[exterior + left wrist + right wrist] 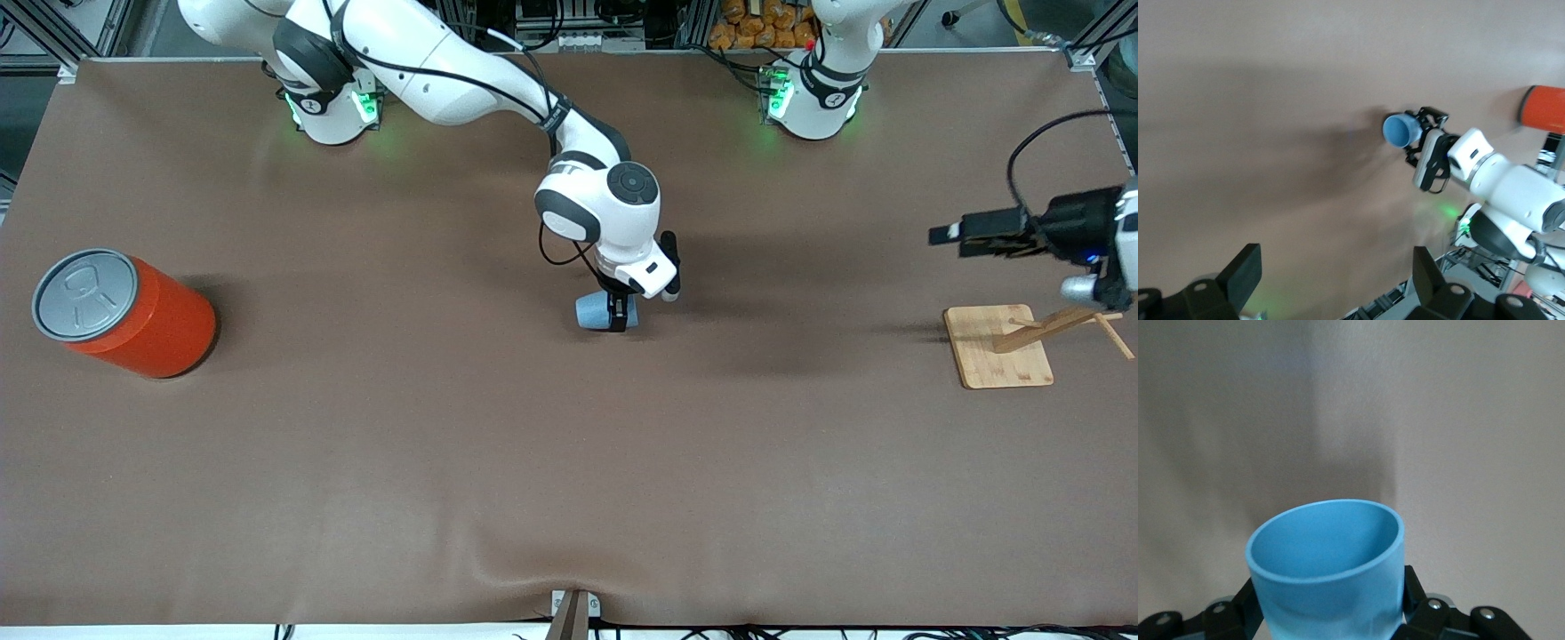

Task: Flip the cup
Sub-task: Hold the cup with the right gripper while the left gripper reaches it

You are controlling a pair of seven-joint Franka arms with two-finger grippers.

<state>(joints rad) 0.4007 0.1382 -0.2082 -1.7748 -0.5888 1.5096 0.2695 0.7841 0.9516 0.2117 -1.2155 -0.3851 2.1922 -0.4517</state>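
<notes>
Even overhead light, soft shadows (wrist views blurrier).

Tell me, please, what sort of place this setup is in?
Probably a robotics lab: two arms bolted to a cloth-covered table, aluminium framing at its edges, and test props, with the right gripper holding a cup.

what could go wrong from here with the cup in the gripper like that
1. The right gripper holds the cup on its side over the middle of the table, fingers pinching the smooth tapered wall; it might slip while turning.
2. Released tilted, it could roll rather than stand.
3. The left gripper is moving, open, over the wooden stand, well away, so collision seems unlikely.
</notes>
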